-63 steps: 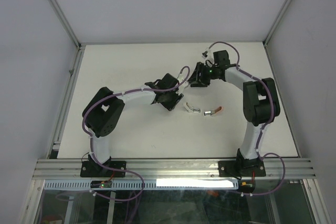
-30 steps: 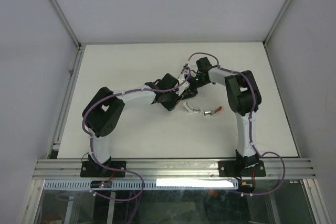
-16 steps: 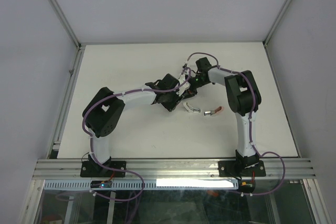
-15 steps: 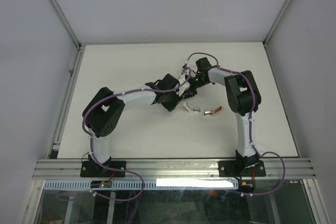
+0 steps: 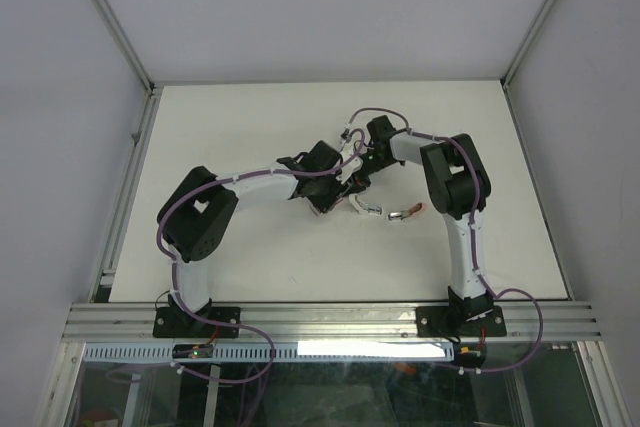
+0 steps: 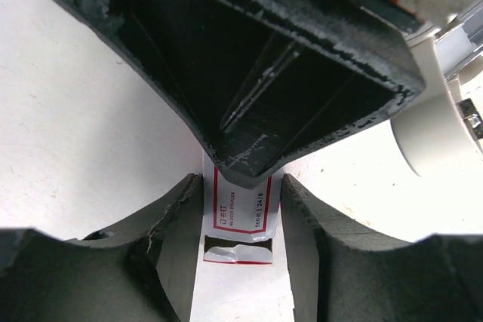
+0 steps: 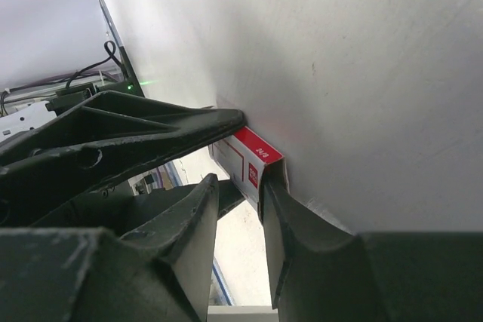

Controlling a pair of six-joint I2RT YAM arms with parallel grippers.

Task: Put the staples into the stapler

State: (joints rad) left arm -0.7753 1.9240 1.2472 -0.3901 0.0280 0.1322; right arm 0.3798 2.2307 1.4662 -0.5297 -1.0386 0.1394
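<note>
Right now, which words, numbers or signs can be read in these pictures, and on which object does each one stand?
"24/" and then a blurred digit, after a number like "500": printed sideways on the small red-and-white cardboard staple box.
Red characters with a tiny line of Latin letters beside them, on the same box: too blurred to read.
No other text is legible in any view.

The left arm (image 5: pixel 250 183) and right arm (image 5: pixel 466 247) are smooth white tubes joined by chunky black housings (image 5: pixel 200 219), with purple cables (image 5: pixel 163 230) tied along them in loose loops, flat black base plates (image 5: pixel 196 320), and dark grey claw fingers (image 6: pixel 143 269) scuffed pale along their edges.
</note>
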